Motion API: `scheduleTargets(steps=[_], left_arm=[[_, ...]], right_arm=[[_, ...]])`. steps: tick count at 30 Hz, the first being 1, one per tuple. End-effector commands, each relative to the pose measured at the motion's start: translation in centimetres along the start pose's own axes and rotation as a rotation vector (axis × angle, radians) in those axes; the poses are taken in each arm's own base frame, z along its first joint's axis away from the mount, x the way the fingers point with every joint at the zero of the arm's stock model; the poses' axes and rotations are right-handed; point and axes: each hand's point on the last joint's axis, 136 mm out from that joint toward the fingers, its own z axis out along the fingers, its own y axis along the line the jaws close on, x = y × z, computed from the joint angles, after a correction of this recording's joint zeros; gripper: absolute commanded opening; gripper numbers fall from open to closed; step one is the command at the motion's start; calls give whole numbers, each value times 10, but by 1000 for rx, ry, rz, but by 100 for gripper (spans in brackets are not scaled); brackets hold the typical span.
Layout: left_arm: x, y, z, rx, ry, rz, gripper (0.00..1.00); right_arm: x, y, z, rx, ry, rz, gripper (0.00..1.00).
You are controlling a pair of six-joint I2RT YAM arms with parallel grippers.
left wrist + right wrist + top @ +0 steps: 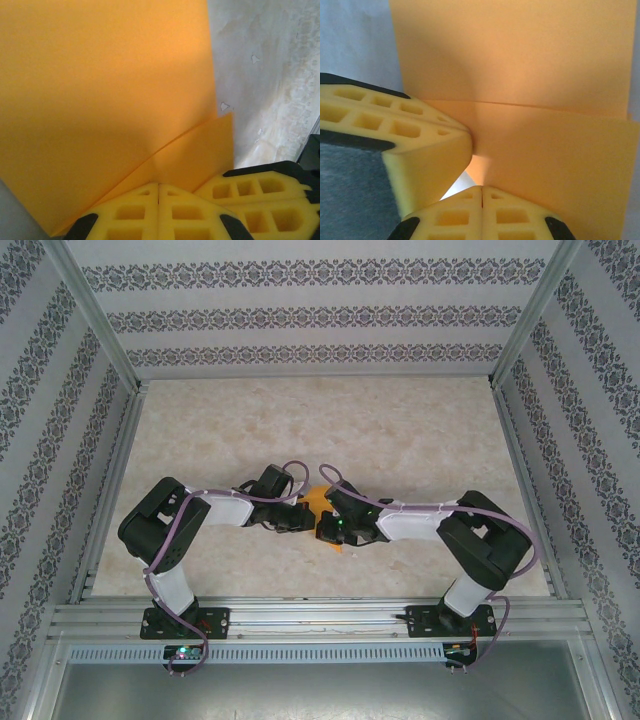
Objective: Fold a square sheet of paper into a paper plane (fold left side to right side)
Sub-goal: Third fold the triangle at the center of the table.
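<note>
The left arm (190,515) reaches in from the left toward the middle of the table (300,420). The left gripper (300,520) has its jaws together, orange paper pinched between them. In its wrist view the closed yellow tips (158,187) hold the orange sheet of paper (100,90). Two layers of paper overlap there, with an edge slanting up to the right.

From above, the sheet of paper (317,500) lies mid-table between the two grippers, mostly covered by them.

Just right of it, the right gripper (328,527) also has its jaws together, tips (482,192) against the paper (520,65), touching the left gripper (455,142). The right arm (440,525) reaches in from the right.
</note>
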Motion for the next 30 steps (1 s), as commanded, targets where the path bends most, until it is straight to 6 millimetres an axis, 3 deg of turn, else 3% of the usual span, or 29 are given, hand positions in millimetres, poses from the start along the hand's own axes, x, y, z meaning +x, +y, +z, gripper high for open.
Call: scheduleTargets(steps=[1, 9, 30], left_arm=[[18, 25, 5, -103, 59, -44, 0], [19, 31, 4, -141, 68, -40, 0], [18, 36, 6, -165, 79, -27, 0]], right_arm=[[4, 5, 4, -4, 23, -20, 0], [14, -20, 4, 73, 32, 31, 0], [40, -58, -19, 181, 67, 57, 0]])
